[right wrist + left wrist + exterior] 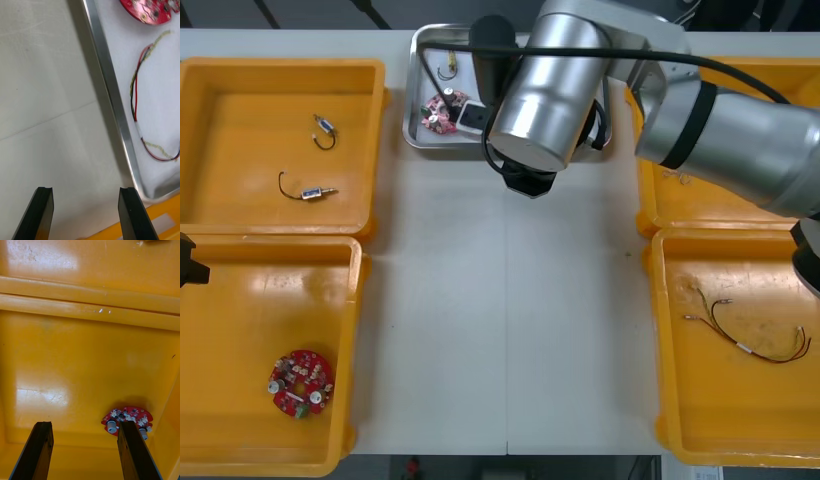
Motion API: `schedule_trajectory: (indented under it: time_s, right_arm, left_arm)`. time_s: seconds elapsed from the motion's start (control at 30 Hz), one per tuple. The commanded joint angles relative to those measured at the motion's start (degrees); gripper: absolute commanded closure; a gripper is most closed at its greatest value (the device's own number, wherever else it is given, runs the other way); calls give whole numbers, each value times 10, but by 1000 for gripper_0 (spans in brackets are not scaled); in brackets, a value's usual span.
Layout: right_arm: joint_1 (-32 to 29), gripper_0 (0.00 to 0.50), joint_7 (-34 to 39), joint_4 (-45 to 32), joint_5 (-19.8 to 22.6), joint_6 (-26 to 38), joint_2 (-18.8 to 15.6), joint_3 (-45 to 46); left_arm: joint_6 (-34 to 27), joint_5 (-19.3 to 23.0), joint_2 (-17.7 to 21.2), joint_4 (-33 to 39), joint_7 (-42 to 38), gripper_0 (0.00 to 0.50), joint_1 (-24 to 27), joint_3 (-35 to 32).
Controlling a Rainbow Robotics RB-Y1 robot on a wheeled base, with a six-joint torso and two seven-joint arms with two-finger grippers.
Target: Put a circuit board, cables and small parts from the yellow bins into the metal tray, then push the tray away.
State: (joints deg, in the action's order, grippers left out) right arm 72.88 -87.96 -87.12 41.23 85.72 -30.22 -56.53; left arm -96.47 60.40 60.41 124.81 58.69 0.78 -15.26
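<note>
A: At the table's far edge, between the bins, how does the metal tray (112, 97) lie against the right gripper (85, 190)?

B: The gripper hangs over the bare table (510, 320), just outside the tray's near rim and close to its near right corner. Its fingers are spread wide with nothing between them.

A: What is in the tray?

B: On its white floor lie a round red circuit board (148, 11) and a red and yellow cable (135, 101). The cable runs along the rim, and both are apart from the fingers.

A: And the left gripper (85, 424)?

B: It hovers inside the yellow bin (240, 330) at the table's near left corner, fingers wide apart and empty. A second red board (127, 417) lies on the bin floor just beside one finger (129, 444).

A: Anything else?

B: Two small metal parts (325, 130) on black leads lie in the far left bin (240, 120). More cables (750, 335) lie in the near right bin (700, 420).
</note>
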Motion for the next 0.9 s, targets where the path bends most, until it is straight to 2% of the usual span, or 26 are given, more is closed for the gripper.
schedule_trajectory:
  time_s: [0.03,0.07,0.1,0.33,0.5,0.7,0.9]
  right_arm:
    - [-26,0,95,-76,43,41,-63,60]
    - [-28,0,108,-86,46,47,-68,66]
    - [-40,0,145,-111,54,65,-87,80]
    - [-94,0,283,-211,86,124,-167,137]
    - [-138,0,372,-265,114,147,-225,173]
    - [-199,0,438,-303,143,150,-281,232]
    - [-258,0,444,-321,181,157,-320,304]
  left_arm:
    - [-1,4,24,2,-20,0,7,-14]
    - [-1,4,24,2,-20,0,7,-14]
    - [-1,4,24,2,-20,0,7,-14]
    - [-1,4,24,2,-20,0,7,-14]
    - [-1,4,24,2,-20,0,7,-14]
    - [-1,4,24,2,-20,0,7,-14]
    - [-1,4,24,2,-20,0,7,-14]
